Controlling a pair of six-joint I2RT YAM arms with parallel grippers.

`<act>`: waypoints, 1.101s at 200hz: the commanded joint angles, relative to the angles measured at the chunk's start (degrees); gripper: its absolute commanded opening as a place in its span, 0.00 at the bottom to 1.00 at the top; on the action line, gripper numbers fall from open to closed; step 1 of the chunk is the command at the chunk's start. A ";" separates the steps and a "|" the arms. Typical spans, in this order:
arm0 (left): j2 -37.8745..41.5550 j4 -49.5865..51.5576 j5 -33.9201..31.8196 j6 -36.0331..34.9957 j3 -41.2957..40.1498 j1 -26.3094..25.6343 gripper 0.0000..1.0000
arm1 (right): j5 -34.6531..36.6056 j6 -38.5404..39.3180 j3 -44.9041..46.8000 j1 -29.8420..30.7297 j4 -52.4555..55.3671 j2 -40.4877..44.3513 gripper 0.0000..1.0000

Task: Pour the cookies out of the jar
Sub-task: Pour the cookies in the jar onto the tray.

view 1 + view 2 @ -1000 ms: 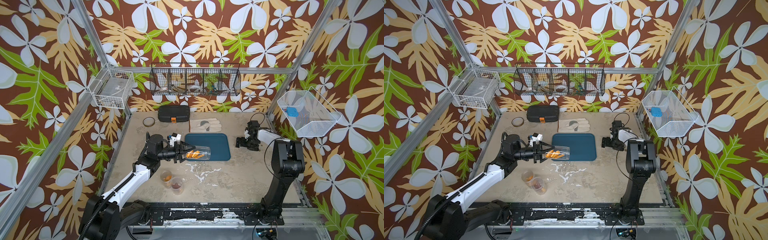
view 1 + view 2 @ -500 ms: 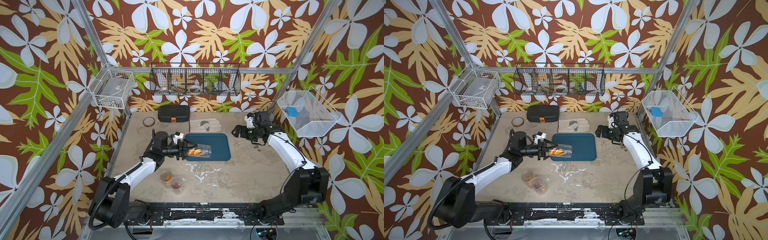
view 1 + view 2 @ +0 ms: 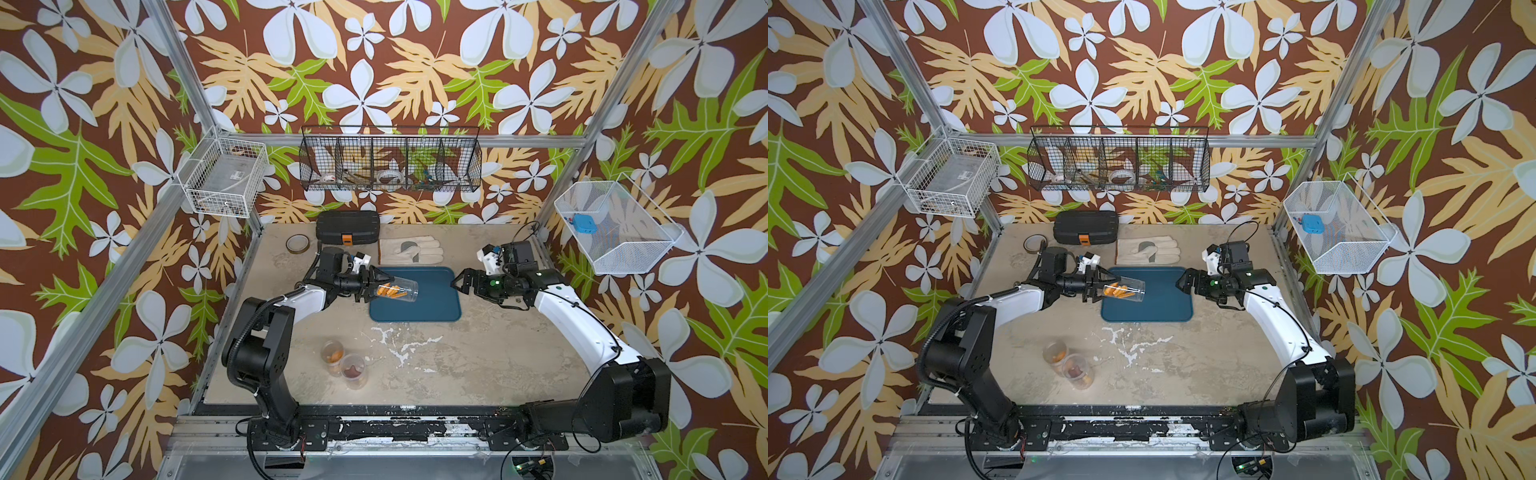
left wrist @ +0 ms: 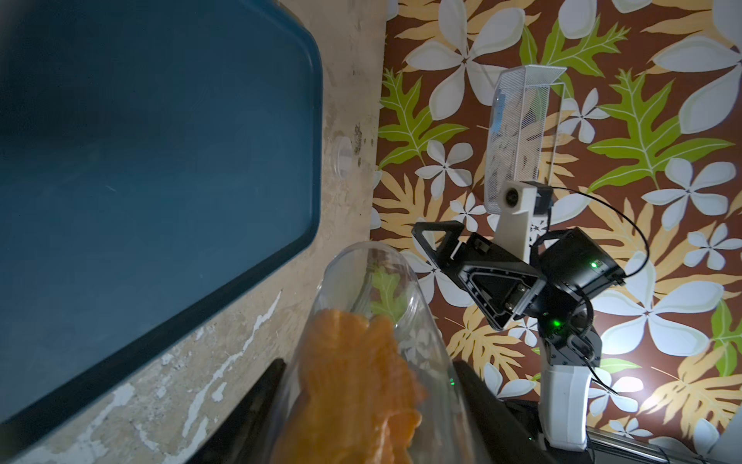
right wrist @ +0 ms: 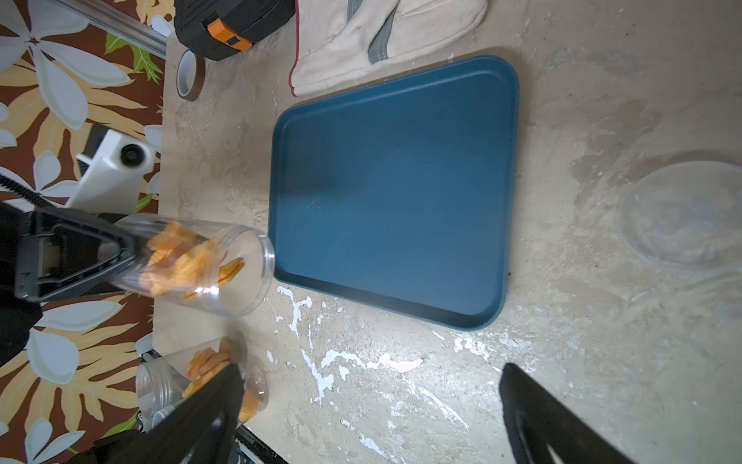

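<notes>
the cookies are orange and lie in a heap inside a clear plastic jar. the jar is in the middle of a top view, a bit to the left. it is up in the air, lying almost flat on its side, with no lid on. its open mouth points at the blue tray and hangs over the tray's left edge. no cookie is on the tray yet, so i think the jar needs to tip more.

the left gripper has its jaws pressed onto the closed end of the jar. that looks like a good place to hold, since it leaves the mouth free. the jar looks light, smooth and a bit slippery, and thin enough to squash if pinched hard. the cookies look small, hard and light. they may stick in a clump, so a little shake could help.

the right gripper floats at the tray's right edge with its jaws spread wide and nothing in them. in the right wrist view a clear lid lies flat on the table, apart from the tray. lower in a top view two more small jars sit touching each other. a work glove lies just above the tray.
</notes>
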State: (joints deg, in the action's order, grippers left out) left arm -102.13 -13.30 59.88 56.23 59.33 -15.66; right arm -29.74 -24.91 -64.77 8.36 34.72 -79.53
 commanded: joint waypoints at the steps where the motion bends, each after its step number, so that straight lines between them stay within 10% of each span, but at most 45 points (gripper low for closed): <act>1: -3.07 10.97 -1.34 -10.61 3.55 0.10 0.47 | -1.52 -0.41 0.93 0.17 -1.32 0.65 1.00; 101: -8.44 23.29 -8.25 -19.61 11.02 0.09 0.47 | -1.65 -0.22 2.28 0.61 -1.84 0.84 1.00; 193: -6.73 4.63 -1.52 -5.26 6.66 0.31 0.47 | -1.47 0.03 2.89 0.72 -2.19 0.69 1.00; 220: -9.54 16.46 -1.95 -12.24 10.99 0.44 0.47 | -1.86 -0.05 3.07 0.77 -2.45 0.51 1.00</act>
State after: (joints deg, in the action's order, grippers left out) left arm -110.04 0.75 55.16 45.69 68.73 -15.46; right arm -31.24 -25.21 -61.71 9.02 33.01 -78.89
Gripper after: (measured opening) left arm 0.628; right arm 0.997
